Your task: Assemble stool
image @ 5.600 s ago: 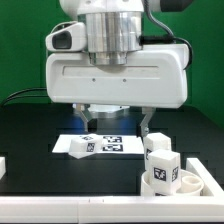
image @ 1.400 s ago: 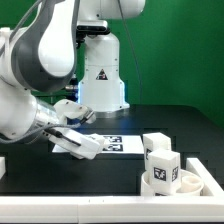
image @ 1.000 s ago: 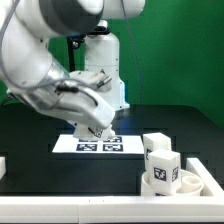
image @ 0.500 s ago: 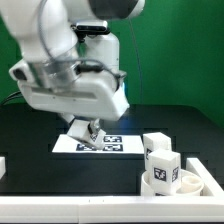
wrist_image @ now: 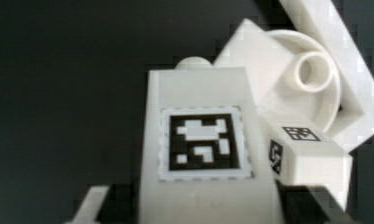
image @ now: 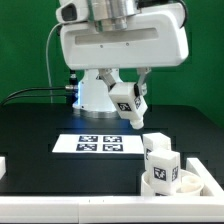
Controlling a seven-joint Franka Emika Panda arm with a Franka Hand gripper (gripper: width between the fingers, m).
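My gripper [image: 128, 101] hangs in the air above the marker board [image: 100, 143], shut on a white stool leg [image: 126, 99] that carries a black-and-white tag and is tilted. The wrist view shows that leg [wrist_image: 202, 140] close up between my fingers [wrist_image: 91, 206], tag facing the camera. The round rimmed seat [image: 190, 181] lies on the table at the exterior view's right, with two tagged legs [image: 162, 164] standing in it. From the wrist, the seat [wrist_image: 273, 52] lies beyond the held leg, an empty round socket showing in it.
A white rail [image: 100, 206] runs along the table's front edge, and a white block [image: 3, 165] sits at the exterior view's left. The arm's base [image: 95, 92] stands behind the marker board, with cables trailing to the left.
The arm has swung round and risen, lifting the leg off the marker board and carrying it toward the exterior view's right. The seat and its legs have not moved.
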